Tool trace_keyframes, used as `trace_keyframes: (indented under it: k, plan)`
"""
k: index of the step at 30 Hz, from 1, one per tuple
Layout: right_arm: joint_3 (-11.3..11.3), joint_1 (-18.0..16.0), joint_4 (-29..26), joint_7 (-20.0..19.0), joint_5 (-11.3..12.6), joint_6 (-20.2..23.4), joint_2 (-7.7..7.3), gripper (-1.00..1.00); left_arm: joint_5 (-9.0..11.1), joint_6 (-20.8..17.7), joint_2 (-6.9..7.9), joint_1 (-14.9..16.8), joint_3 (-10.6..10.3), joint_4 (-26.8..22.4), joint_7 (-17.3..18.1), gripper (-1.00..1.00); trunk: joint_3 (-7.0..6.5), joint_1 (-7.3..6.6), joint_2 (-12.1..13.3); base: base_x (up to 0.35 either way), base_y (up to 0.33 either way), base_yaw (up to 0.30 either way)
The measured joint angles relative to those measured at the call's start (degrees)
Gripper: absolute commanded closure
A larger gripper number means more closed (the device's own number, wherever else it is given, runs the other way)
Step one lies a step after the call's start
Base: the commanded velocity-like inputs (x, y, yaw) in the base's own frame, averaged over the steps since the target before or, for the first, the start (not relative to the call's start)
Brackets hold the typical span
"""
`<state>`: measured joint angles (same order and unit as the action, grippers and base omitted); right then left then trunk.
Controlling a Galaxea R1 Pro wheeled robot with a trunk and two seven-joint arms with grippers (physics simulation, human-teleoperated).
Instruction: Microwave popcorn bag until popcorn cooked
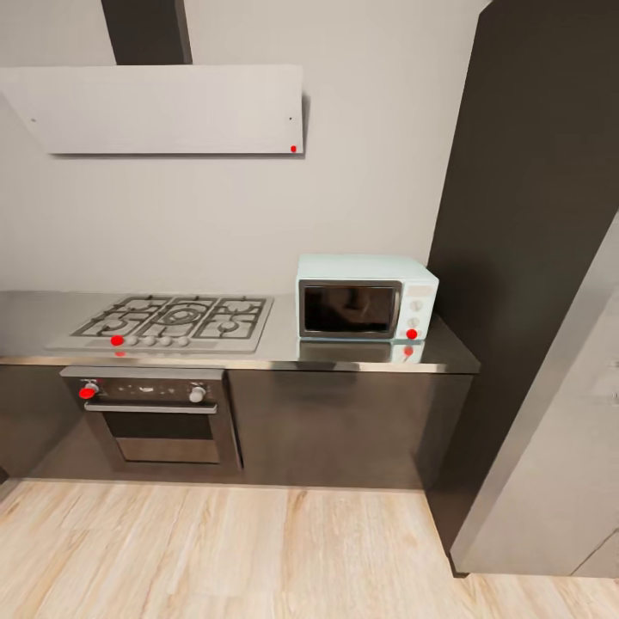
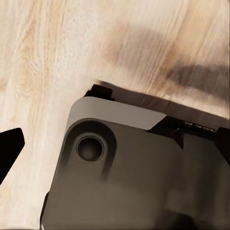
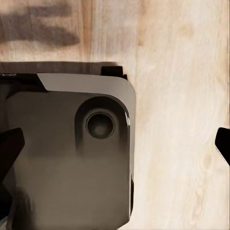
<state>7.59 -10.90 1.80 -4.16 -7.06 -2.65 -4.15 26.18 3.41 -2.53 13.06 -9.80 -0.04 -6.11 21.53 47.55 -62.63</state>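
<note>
Stage: approach, by my reading; the robot faces the kitchen run from the wood floor, nothing picked up yet.
Microwave: on the right end of the countertop, door closed, beside the tall dark cabinet.
Popcorn bag: not on the stretch of counter seen from the head camera; where it lies cannot be told.
Hob: left of the microwave, with the oven below it and the hood above.
Left gripper: dark fingertips at both edges of the left wrist view, above the robot's base and floor; wide apart, nothing visibly held.
Right gripper: dark fingertips at both edges of the right wrist view, wide apart, empty.
Risk: driving on to the microwave without the bag wastes the trip; the bag must be found first.
Risk: the cabinet crowds the microwave's right side, so an arm may strike it.
Risk: red-marked knobs on hob and oven could be mistaken for the microwave's control.
</note>
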Motion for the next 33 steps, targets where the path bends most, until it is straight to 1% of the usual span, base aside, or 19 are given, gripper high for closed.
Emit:
trace_keyframes:
  k: [8, 21, 24, 33]
  plan:
    - [0.00, 0.00, 0.02, -0.01, -0.06, -0.05, 0.05, -1.00, 0.00, -0.11, 0.00, 0.00, -0.02, 0.01, 0.00, -1.00, 0.00, 0.00, 0.00, 0.016, -0.280, 0.000]
    - [0.00, 0.00, 0.00, -0.07, -0.09, -0.05, -0.03, -1.00, -0.05, 0.01, 0.00, 0.00, 0.00, 0.05, 0.00, -1.00, 0.00, -0.01, 0.00, 0.114, -0.271, 0.000]
    - [0.00, 0.00, 0.02, -0.09, -0.09, -0.05, -0.04, -1.00, -0.07, 0.02, 0.00, 0.00, -0.01, 0.02, -0.02, -1.00, 0.00, -0.01, 0.00, 0.109, -0.118, 0.000]
    - [0.00, 0.00, 0.02, -0.10, -0.09, -0.05, -0.04, -1.00, -0.09, -0.05, 0.00, 0.00, -0.01, 0.01, -0.02, -1.00, 0.00, -0.02, 0.00, 0.146, -0.008, 0.000]
